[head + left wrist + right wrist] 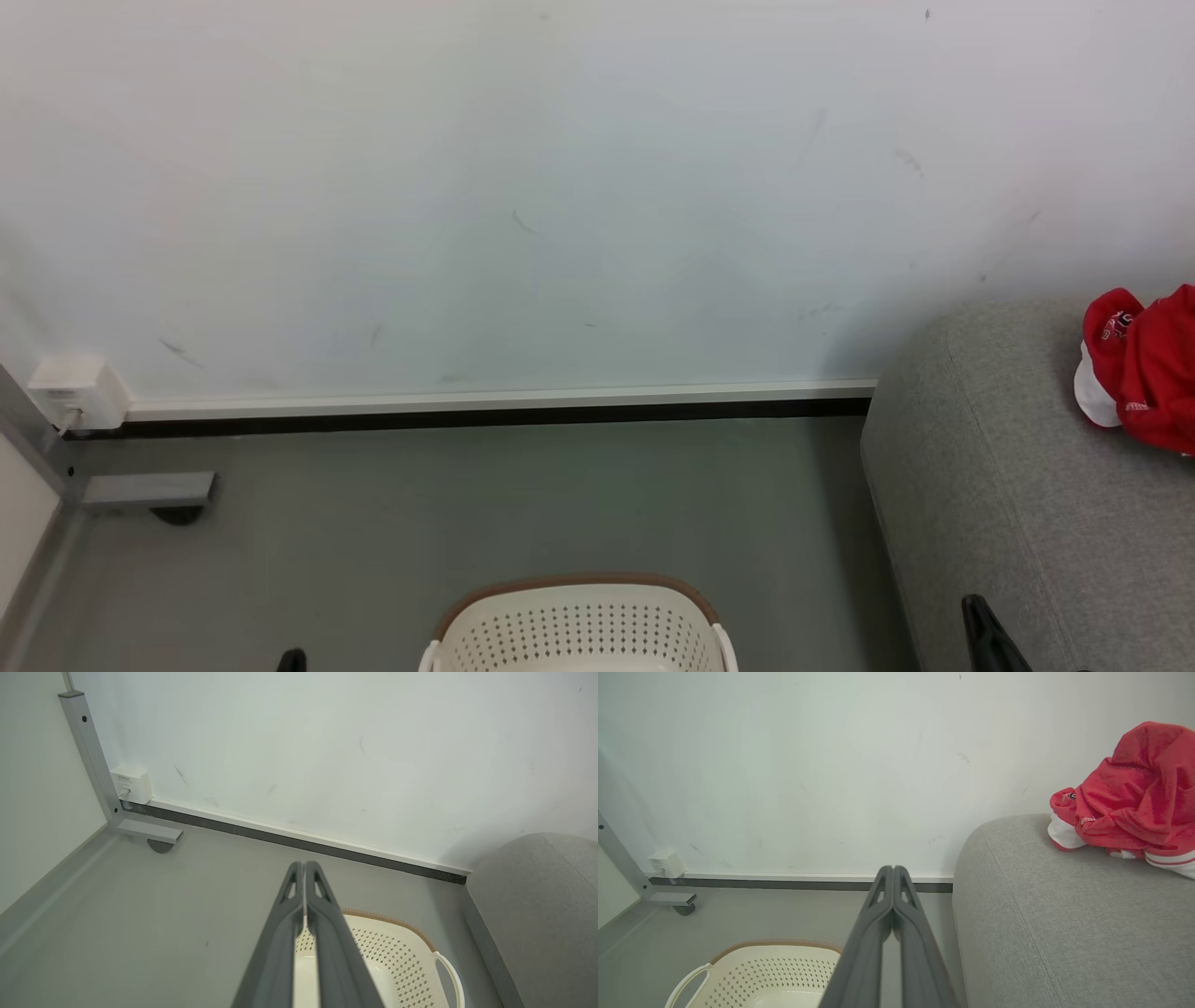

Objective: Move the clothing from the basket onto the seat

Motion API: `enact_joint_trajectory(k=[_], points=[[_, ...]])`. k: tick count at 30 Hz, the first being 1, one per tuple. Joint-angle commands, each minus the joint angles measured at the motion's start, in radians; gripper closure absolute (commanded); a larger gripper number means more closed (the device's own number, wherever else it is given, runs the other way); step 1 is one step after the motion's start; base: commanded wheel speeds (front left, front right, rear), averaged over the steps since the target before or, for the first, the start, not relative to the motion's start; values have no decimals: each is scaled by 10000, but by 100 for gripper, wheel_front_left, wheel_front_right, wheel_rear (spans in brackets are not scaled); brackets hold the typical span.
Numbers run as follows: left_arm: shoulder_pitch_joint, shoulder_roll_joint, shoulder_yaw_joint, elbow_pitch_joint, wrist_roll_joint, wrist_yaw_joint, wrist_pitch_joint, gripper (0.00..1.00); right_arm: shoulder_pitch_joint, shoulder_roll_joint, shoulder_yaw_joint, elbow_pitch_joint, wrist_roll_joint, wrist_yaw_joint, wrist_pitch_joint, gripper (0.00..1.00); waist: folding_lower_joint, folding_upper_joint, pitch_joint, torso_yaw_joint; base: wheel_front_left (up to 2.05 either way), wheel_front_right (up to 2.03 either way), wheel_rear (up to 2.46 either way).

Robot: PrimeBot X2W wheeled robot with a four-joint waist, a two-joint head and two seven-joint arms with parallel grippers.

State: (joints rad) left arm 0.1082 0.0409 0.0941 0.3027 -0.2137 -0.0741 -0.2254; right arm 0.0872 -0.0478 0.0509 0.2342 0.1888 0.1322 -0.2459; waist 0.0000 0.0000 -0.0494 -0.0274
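Observation:
The red clothing [1144, 369] with white panels lies bunched on the grey seat [1008, 485] at the right edge; the right wrist view shows the clothing [1134, 793] heaped on the seat [1064, 914]. The cream basket [579, 627] with its brown rim stands on the floor at the bottom centre, and what shows of its inside [775, 975] is bare. My left gripper [304, 864] is shut with nothing in it, above the basket [397, 956]. My right gripper [893, 868] is shut and holds nothing, between basket and seat. Dark finger ends [985, 635] rise at the lower right.
A pale wall with a dark skirting strip [485, 415] runs behind. A grey metal frame leg with a caster [149, 490] and a white wall box [79, 392] stand at the far left. Grey floor [513, 504] lies between the wall and the basket.

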Motion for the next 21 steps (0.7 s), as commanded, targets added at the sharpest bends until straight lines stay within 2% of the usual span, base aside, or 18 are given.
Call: enact_joint_trajectory(k=[1, 21], points=[[-314, 41, 76, -135, -627, -46, 129, 100, -251, -70, -85, -121, 664, -2, 118, 100, 0, 0, 9, 4, 0, 0, 0], [-740, 61, 24, -343, -4005, -180, 868, 100, -733, -214, -290, -48, 4238, -6, 842, 100, 0, 0, 87, 47, 0, 0, 0]])
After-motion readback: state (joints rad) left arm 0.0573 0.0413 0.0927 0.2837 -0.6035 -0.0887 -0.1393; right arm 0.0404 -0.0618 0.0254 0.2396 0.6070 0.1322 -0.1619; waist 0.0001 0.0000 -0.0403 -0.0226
